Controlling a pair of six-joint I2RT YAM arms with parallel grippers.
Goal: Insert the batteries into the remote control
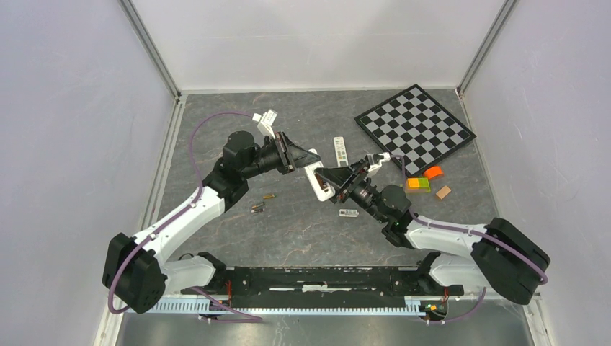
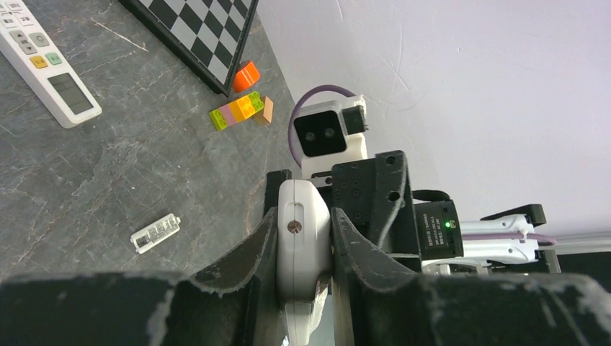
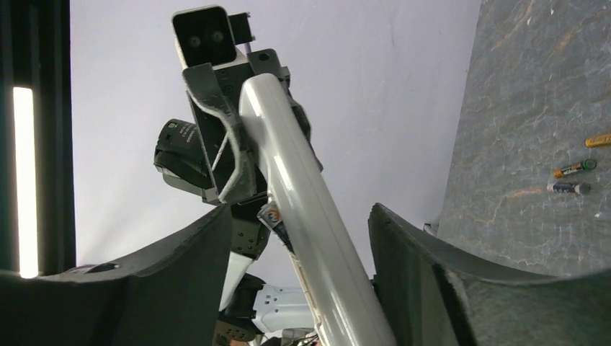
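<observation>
Apparently nothing is loaded yet: the batteries lie loose on the desk, left of the remote and well apart from it. Right tool stands spread around the raised remote, seemingly not touching; left tool pinches its far end. All insertion is left to do.

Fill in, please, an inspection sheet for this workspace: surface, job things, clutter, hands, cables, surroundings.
Surface: dark grey marbled tabletop.
Job's things: white remote raised off the tabletop; batteries loose on it; small white cover lying apart.
Clutter: second remote, chessboard, coloured blocks.
Hands: left hand shut on the white remote; right hand open around it.
Cables: purple cable loops above the left arm.
Surroundings: plain white walls; metal rails along them, a bright light strip and dark frame.
</observation>
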